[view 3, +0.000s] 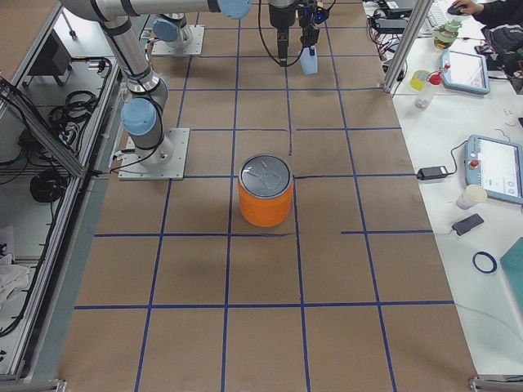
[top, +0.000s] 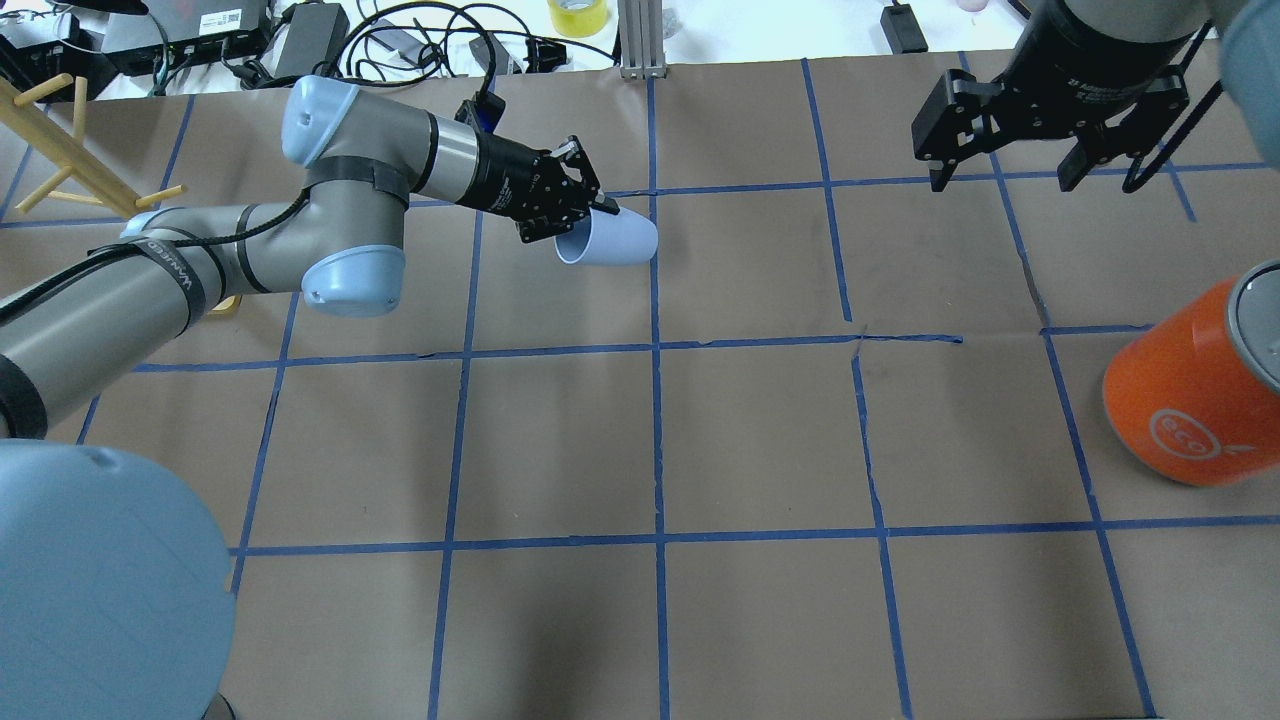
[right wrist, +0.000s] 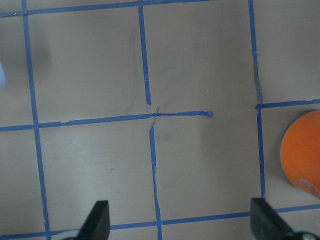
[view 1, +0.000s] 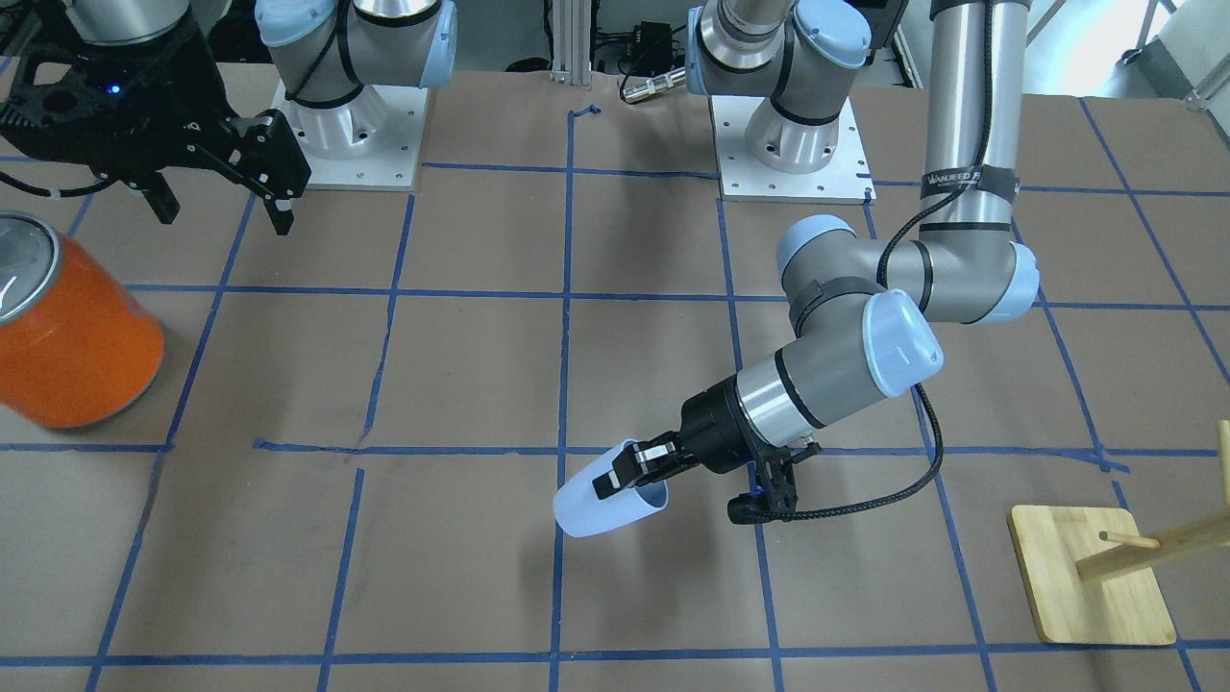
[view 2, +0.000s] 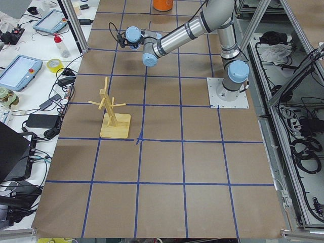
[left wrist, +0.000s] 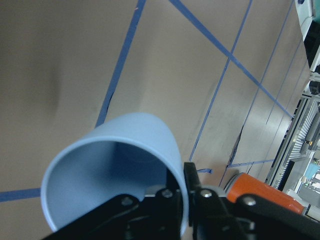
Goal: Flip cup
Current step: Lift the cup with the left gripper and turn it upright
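The pale blue cup (view 1: 598, 507) is held above the table, tilted almost onto its side. My left gripper (view 1: 627, 472) is shut on its rim, with one finger inside and one outside. In the overhead view the cup (top: 612, 241) hangs from the left gripper (top: 583, 216), mouth towards the arm. The left wrist view looks into the cup's open mouth (left wrist: 120, 165). My right gripper (top: 1003, 183) is open and empty, high above the table's right side; its fingertips (right wrist: 98, 222) frame bare table.
A large orange can (top: 1190, 400) with a silver top stands on the robot's right, on the left in the front view (view 1: 72, 336). A wooden peg rack (view 1: 1095, 577) stands on the robot's left near the far edge. Blue tape lines grid the brown table.
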You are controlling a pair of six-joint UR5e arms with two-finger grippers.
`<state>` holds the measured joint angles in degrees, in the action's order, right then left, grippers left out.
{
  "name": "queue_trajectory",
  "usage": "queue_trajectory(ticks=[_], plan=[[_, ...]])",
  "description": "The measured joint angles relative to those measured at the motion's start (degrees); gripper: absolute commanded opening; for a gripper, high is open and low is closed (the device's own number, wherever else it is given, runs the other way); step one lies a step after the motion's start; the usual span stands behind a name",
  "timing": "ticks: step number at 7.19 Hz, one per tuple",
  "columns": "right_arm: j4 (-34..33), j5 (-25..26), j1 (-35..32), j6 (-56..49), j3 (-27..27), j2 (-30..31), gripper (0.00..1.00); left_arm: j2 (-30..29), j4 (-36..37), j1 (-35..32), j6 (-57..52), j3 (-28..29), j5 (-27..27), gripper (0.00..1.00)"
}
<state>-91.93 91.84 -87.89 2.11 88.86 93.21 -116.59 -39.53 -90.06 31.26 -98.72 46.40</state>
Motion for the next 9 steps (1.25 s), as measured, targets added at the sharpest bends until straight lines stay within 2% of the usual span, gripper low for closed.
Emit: queue_trajectory(ticks=[2, 5, 6, 9], plan=[[0.00, 0.00, 0.00, 0.00, 0.03, 0.03, 1.00, 1.53, -4.82, 0.21, -4.36, 2.75, 10.59, 0.00], [0.59, 0.25, 0.05, 0.00, 0.23, 0.50, 1.00, 2.61, -20.19, 0.71, -25.77, 9.86, 33.81, 0.00], [0.70, 0.20, 0.06, 0.00, 0.50, 0.72, 1.00, 2.08, -22.87, 1.42, -31.89, 11.84, 39.19, 0.00], [0.78, 0.23, 0.06, 0.00, 0.93, 0.90, 1.00, -1.12, -23.12, 4.96, -44.05, 13.22, 46.61, 0.00]])
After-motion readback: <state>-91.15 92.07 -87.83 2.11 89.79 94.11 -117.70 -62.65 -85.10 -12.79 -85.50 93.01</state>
